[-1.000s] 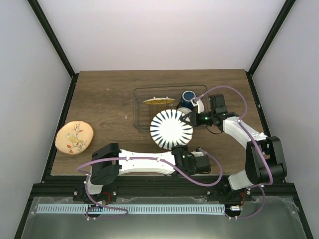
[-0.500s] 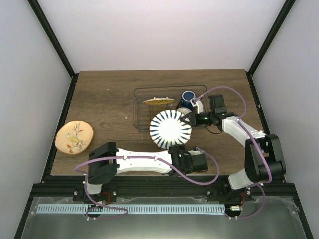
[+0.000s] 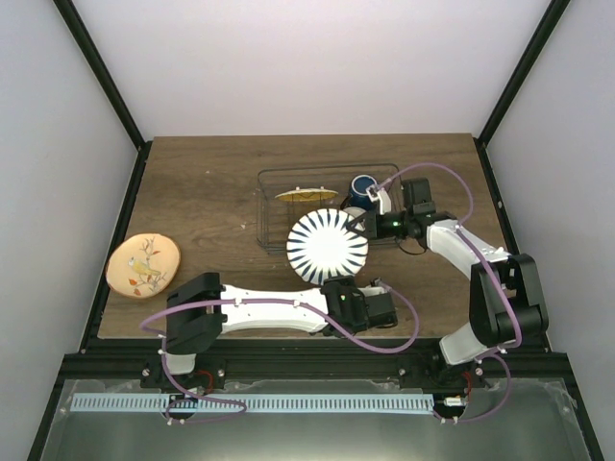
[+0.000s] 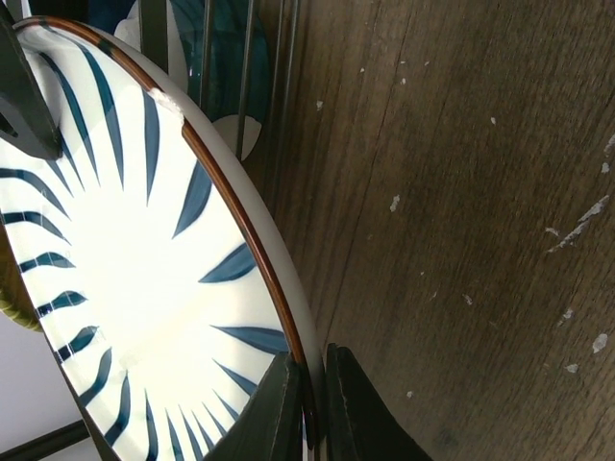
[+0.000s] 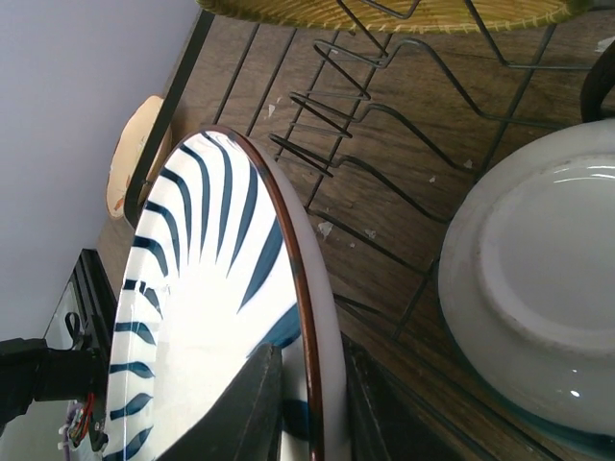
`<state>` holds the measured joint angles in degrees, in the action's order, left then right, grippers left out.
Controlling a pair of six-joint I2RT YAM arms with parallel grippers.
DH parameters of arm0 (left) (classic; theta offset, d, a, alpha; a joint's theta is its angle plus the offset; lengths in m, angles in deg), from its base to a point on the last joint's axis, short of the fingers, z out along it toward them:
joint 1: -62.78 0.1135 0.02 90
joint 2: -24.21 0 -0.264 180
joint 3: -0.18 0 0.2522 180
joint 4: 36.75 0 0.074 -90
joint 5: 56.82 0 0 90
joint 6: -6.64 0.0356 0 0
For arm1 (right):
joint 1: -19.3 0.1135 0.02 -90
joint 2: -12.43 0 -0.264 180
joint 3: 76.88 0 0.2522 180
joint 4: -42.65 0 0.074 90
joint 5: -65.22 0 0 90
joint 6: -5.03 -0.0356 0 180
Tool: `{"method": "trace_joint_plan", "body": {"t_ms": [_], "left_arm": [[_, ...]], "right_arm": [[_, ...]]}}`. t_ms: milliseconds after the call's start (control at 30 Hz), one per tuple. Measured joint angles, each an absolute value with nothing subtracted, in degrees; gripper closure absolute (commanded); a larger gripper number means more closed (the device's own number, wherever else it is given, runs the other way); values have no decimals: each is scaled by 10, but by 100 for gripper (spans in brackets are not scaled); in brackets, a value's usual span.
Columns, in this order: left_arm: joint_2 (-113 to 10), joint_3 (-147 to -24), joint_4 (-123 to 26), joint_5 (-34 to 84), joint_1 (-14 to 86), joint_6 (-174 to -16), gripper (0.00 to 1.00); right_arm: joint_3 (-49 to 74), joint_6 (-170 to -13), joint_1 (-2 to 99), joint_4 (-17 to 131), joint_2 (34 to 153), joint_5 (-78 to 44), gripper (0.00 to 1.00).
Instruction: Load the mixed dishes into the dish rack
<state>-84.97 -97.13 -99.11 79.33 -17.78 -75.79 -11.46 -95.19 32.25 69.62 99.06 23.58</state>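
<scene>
The white plate with dark blue radial stripes (image 3: pixel 328 247) stands tilted on edge over the dish rack's (image 3: pixel 274 182) near side. My left gripper (image 3: pixel 338 285) is shut on its lower rim, and the rim sits pinched between those fingers (image 4: pixel 279 413). My right gripper (image 5: pixel 312 408) is shut on the rim at the right, one finger (image 5: pixel 258 408) on the plate's face and the other behind it. Inside the rack are the orange-yellow plate (image 3: pixel 307 195), the dark blue cup (image 3: pixel 362 184) and the cream bowl (image 5: pixel 538 307). Far left on the table lies the tan painted plate (image 3: pixel 143 265).
The rack's wire dividers (image 5: pixel 384 106) run just behind the striped plate. The left arm (image 3: pixel 269 312) stretches along the table's near edge. Black frame posts (image 3: pixel 101 77) border the table on both sides.
The striped plate has shifted slightly left and towards the rack. The left gripper moved left with it, and the right gripper's fingers have narrowed onto the rim.
</scene>
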Motion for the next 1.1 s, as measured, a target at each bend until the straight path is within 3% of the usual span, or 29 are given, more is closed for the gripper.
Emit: {"method": "trace_joint_plan", "body": {"t_ms": [133, 333, 1100], "left_arm": [[-848, -967, -985, 795, -176, -758, 88], [-848, -966, -980, 810, -176, -742, 80], [-848, -951, -956, 823, -173, -719, 77]], "right_arm": [[-114, -956, 323, 691, 991, 236, 99], [-112, -962, 324, 678, 998, 247, 99], [-111, -981, 326, 644, 1019, 273, 99]]}}
